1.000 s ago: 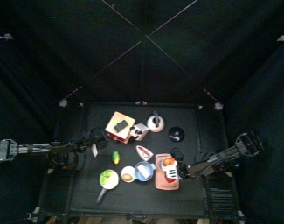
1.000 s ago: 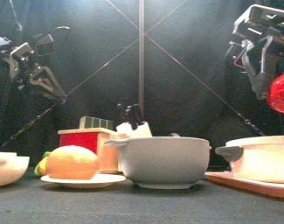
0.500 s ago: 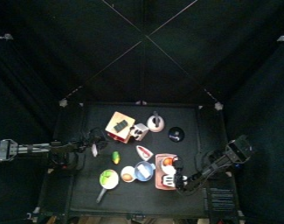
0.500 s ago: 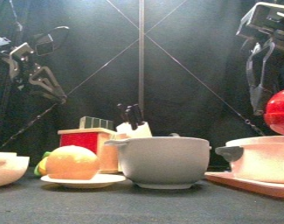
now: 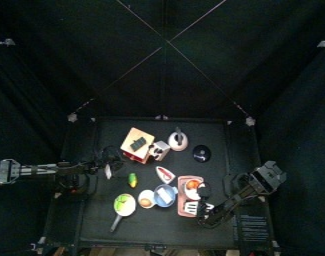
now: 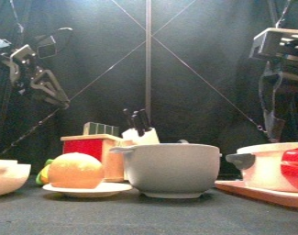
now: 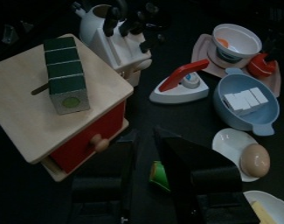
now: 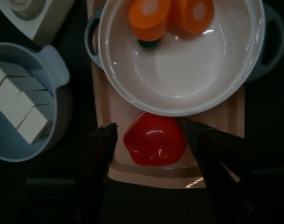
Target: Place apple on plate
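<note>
Black curtains closed in the small black table [image 5: 91, 205], seen from above with its clutter of dishes. Taking the white pot [image 5: 192, 186] as landmark, the salmon-pink plate [image 5: 197, 209] lay under it, and the right gripper [image 5: 206, 211] had come down from the right to the plate's front end, lower and nearer the table's front edge than a second before. The left arm rested well left of the pot, unmoved.

From the front, the apple [image 6: 294, 169] now sat low on the plate [image 6: 243, 190], just in front of the white pot [image 6: 264, 162]; a second earlier it had hung high above. The right arm stood behind and above it. A grey bowl [image 6: 172, 168] stood left of the pot.

At the left wrist, the left gripper's [image 7: 168, 175] jaws stood a little apart with nothing between them, over the table beside a wooden box [image 7: 62, 101].

At the right wrist, the apple [image 8: 152, 139] lay on the plate [image 8: 232, 122] against the white pot's [image 8: 185, 66] rim. The right gripper [image 8: 154, 149] straddled it, jaws spread wide and clear of the fruit on both sides. Orange pieces [image 8: 171, 13] lay inside the pot.
</note>
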